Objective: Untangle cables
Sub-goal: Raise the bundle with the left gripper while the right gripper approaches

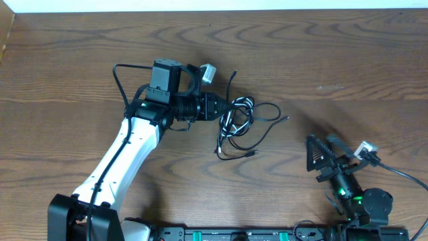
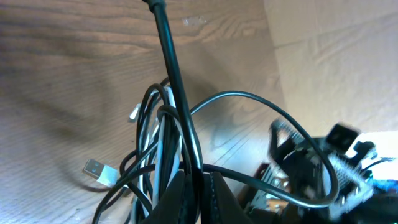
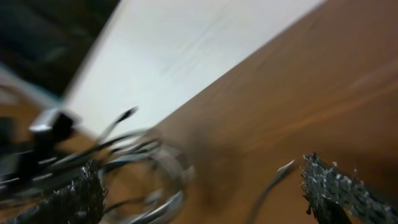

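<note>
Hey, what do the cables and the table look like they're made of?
The cables: likely rubbery plastic jackets, mostly black, one whitish, slight sheen, bending in loose loops. The plug: shiny metal shell, it seems. The table: wood or wood-look laminate; brown grain, matte.

No readable text in any of my views. Nothing legible on the cables (image 1: 237,124), on the USB plug (image 2: 98,171) at lower left of my left wrist view, or on the surface (image 1: 334,53). Right wrist view is too blurred to read.

Overhead top-down, wrists close, cables (image 1: 235,120) shared
</note>
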Controlling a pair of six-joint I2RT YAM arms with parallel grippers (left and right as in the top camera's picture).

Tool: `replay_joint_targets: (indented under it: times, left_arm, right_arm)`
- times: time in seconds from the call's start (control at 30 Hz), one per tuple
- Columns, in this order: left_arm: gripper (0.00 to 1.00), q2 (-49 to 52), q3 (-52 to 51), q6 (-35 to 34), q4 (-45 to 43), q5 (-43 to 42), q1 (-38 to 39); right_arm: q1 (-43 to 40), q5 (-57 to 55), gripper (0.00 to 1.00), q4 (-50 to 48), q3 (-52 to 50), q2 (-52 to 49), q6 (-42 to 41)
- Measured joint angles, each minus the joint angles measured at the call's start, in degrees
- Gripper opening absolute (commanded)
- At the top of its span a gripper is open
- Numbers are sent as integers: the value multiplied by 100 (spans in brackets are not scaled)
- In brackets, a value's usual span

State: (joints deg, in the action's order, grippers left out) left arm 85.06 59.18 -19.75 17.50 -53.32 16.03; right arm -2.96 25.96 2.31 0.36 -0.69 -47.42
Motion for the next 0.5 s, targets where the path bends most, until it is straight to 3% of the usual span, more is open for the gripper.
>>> replay_joint_targets:
  times: [0.23, 0.5]
  left_arm:
    - [8, 0, 0, -894, -308, -35, 0]
    - [8, 0, -13, -1596, -1419, -511, 0]
  right_arm:
    - [0, 859, 99, 0, 0, 0, -1080]
    - [0, 1143, 98, 7, 0, 0, -868]
